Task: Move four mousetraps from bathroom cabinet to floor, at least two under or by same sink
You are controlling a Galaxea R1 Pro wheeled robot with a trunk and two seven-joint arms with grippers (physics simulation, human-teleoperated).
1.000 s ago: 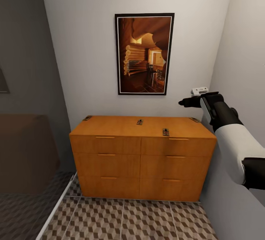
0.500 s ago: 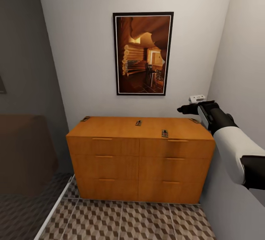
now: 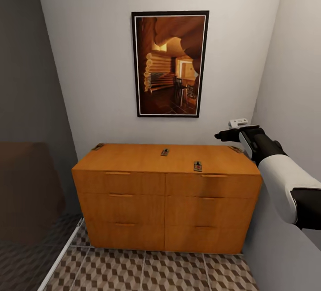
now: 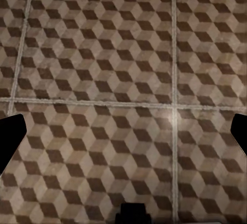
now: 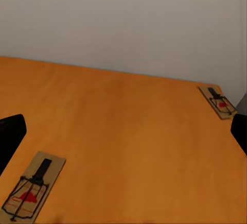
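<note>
cabinet: the orange-brown cabinet stands against the back wall under a framed picture, its drawers shut.
mousetraps: four lie on the cabinet's flat top, all well apart. one at the back left corner, one mid-top toward the back, one near the front edge right of centre, one at the back right corner.
right end effector: the right end effector hangs above the cabinet's right end, clear of the top, holding nothing. its wrist view shows dark fingertips at either edge, spread wide, with two traps between them (one close, one far by the corner).
left end effector: the left end effector points down at the bathroom floor, fingers wide apart, empty.
floor: cube-patterned tiles in front of the cabinet.
</note>
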